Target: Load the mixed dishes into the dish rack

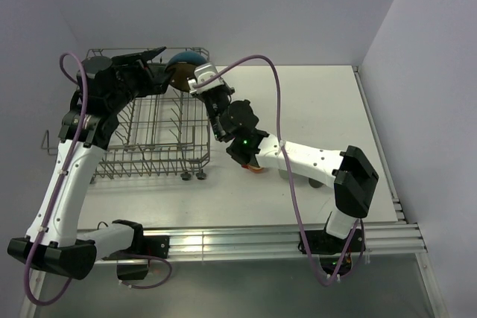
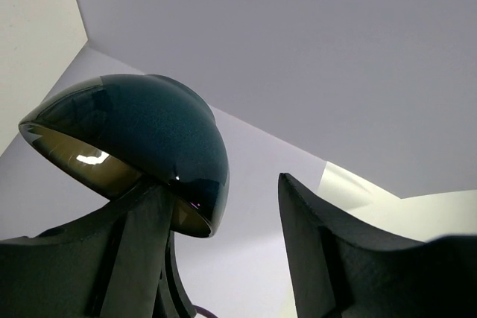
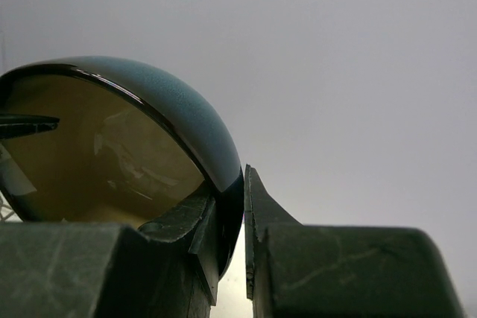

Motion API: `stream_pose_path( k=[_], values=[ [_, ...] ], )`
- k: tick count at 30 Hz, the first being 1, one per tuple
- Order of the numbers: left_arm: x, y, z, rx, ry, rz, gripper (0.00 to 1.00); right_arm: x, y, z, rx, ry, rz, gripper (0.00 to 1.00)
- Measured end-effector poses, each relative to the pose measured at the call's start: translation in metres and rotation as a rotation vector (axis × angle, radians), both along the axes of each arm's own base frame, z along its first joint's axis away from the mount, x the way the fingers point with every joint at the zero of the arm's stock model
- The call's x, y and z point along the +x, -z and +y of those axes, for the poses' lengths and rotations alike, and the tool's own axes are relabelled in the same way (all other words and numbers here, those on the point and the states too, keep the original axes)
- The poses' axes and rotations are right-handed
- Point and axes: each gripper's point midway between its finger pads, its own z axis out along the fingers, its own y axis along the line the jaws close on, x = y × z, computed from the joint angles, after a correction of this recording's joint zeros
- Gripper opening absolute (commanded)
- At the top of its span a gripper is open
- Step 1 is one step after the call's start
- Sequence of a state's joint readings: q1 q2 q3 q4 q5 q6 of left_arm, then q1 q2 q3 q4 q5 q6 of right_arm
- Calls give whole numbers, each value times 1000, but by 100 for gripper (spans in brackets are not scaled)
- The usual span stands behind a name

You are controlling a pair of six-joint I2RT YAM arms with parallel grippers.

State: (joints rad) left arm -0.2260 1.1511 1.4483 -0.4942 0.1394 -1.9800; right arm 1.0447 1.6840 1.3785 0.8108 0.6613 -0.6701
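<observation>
The blue bowl with its tan inside hangs tilted above the far right corner of the dish rack. My right gripper is shut on the bowl's rim; in the right wrist view the fingers pinch the edge of the bowl. My left gripper reaches the bowl from the left and stands open. In its wrist view, one finger lies against the tan inside of the bowl and the other is well apart from it. A small orange-red cup peeks out under the right arm.
The grey wire rack fills the left half of the table, its small wheels at the near right corner. White walls close in at the back and left. The right arm stretches across the table's middle, and a metal rail runs along the near edge.
</observation>
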Motion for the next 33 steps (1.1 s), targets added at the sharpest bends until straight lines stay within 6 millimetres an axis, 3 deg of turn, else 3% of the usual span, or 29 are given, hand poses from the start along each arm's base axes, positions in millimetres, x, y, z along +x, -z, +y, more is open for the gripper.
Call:
stream_pose_path(
  k=[13,22,25,28,33],
  values=[
    [1,-7,-18,-5,46,-18,60,-5,-11,1,-57,-4,-86,0],
    [8,3,-26,3,58,10,48,-9,-9,-2,-92,3,-122,0],
    [14,10,-29,7,61,25,42,-9,-7,-3,-119,16,-128,0],
    [18,13,-31,1,61,35,28,-9,-6,-4,-131,24,-131,0],
    [22,-9,-34,-108,53,-5,0,-18,-12,-3,-57,12,-134,0]
  ],
)
